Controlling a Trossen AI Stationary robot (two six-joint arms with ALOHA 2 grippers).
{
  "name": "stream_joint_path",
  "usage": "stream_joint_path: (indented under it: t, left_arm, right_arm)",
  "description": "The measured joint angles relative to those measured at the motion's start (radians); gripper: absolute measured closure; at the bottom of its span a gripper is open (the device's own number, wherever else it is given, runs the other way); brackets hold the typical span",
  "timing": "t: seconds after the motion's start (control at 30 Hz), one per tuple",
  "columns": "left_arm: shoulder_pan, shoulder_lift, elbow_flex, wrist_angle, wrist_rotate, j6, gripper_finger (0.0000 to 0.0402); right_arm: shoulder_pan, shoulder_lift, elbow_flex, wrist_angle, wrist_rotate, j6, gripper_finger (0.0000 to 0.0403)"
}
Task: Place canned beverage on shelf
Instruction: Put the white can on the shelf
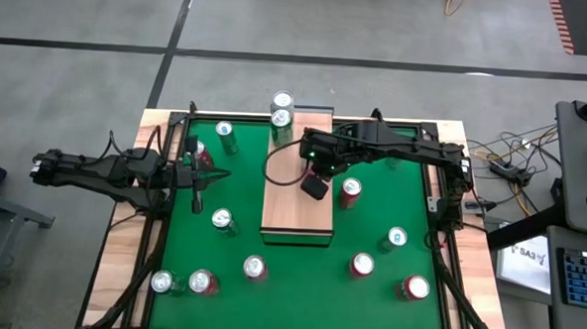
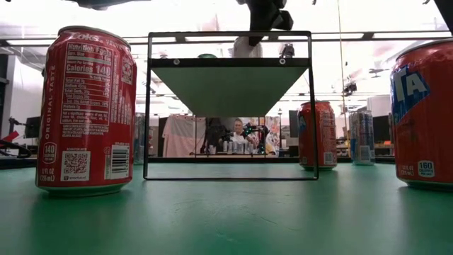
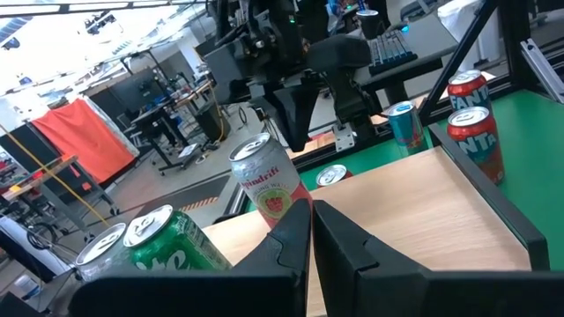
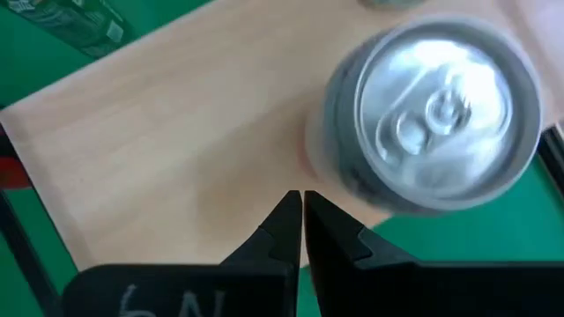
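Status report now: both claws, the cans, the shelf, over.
Right claw shut, empty, above the shelf. Left claw shut, waiting at the left side. Three cans on the shelf's far end. Others around on the green mat.

A robotics lab or workshop: a green-topped table (image 1: pixel 391 203) stands on a bare grey floor (image 1: pixel 99 77) with taped lines. Cables (image 1: pixel 507 159) and a keyboard (image 1: pixel 578 276) lie at three o'clock; benches with equipment (image 2: pixel 233 145) fill the room behind.
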State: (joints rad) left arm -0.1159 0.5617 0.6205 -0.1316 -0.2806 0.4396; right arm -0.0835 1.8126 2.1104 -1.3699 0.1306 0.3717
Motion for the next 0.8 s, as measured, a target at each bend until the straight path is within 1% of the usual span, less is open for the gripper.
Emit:
stream_joint_path:
  t: [0.2,0.4,0.7,0.8]
  left_arm:
    - [0.000,0.000,0.000,0.000,0.000,0.001,0.0402]
    - [0.000,0.000,0.000,0.000,0.000,0.000,0.0402]
    - [0.000,0.000,0.000,0.001,0.000,0.001,0.0402]
    - [0.000,0.000,0.000,0.001,0.000,0.001,0.0402]
  right_arm:
    - [-0.026,0.001,-0.011,0.041,0.000,-0.052,0.0394]
    - [-0.064,0.002,-0.038,0.136,0.009,-0.121,0.0394]
    - [-0.065,0.002,-0.039,0.127,0.004,-0.135,0.0394]
    - [-0.067,0.003,-0.039,0.127,0.038,-0.150,0.0394]
